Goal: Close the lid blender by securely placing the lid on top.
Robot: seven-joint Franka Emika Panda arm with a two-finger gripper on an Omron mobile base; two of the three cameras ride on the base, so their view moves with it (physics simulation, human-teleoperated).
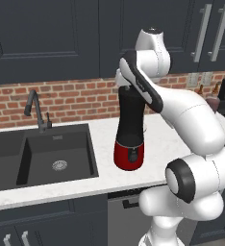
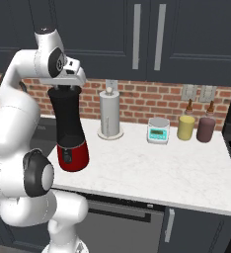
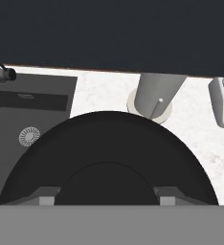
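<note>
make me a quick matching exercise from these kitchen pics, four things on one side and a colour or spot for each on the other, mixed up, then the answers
Things:
1. blender
2. paper towel holder
3. kitchen scale
4. sink

Descriptions:
A. black basin set into the counter, with a tall faucet behind it
B. grey upright cylinder on a round foot, by the brick wall
C. tall black jar on a glossy red base
D. small pale box with a green display, left of the yellow jar

Pairs: 1-C, 2-B, 3-D, 4-A

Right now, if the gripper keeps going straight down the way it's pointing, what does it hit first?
The lid, which the gripper grips directly above the blender; the lid appears already on the jar's top, though contact isn't certain.
</note>
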